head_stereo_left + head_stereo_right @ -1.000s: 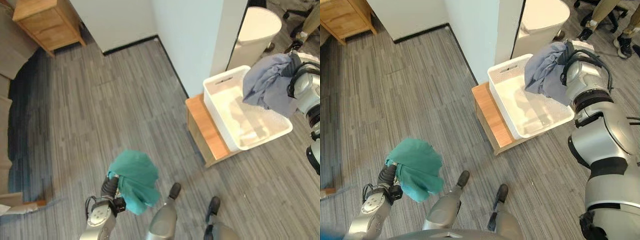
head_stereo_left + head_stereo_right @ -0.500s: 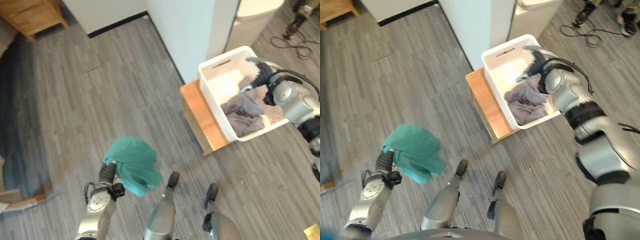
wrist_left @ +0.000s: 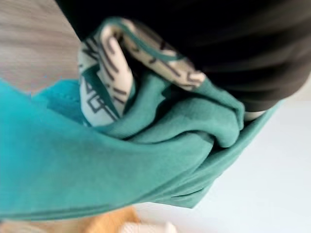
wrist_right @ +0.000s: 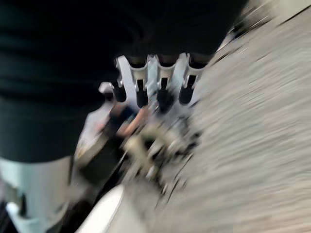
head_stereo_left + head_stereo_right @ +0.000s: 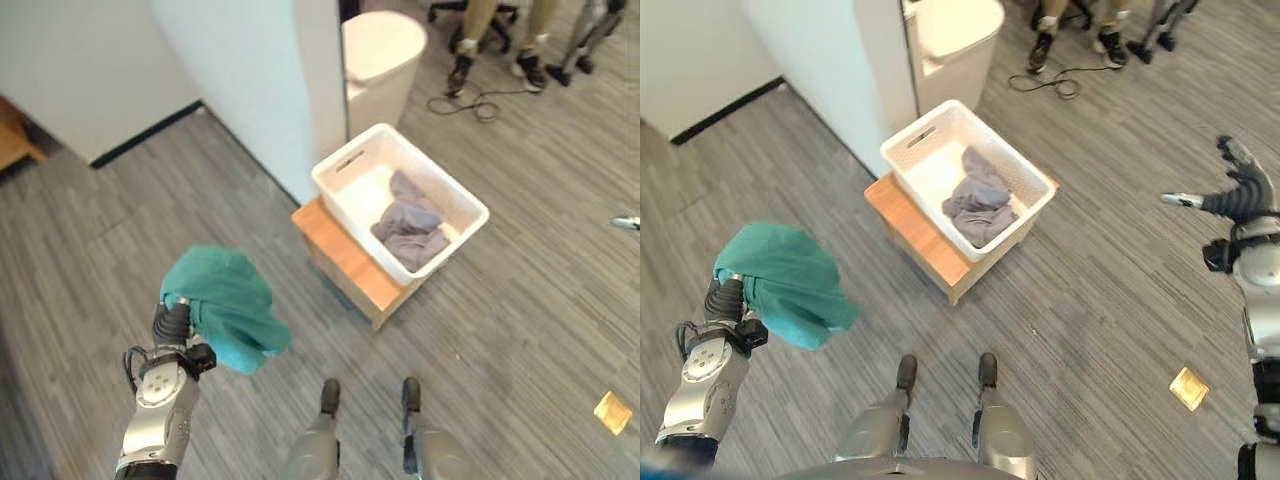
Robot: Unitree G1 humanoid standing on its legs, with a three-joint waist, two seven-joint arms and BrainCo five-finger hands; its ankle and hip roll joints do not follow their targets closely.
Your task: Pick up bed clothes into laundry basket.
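While grey clothes (image 5: 978, 206) already in white laundry basket (image 5: 1030, 177) on wooden stool (image 5: 912, 236): teal garment (image 5: 225, 308) outstanding, bunched over left hand (image 5: 172, 318) (grip under cloth cannot be told), well apart from basket. Right hand (image 5: 1236, 192) empty, fingers spread.

Grey plank floor (image 5: 520, 300), a white wall corner (image 5: 250, 90), a cream bin (image 5: 380, 60) beside it, chair legs (image 5: 470, 15) beyond.
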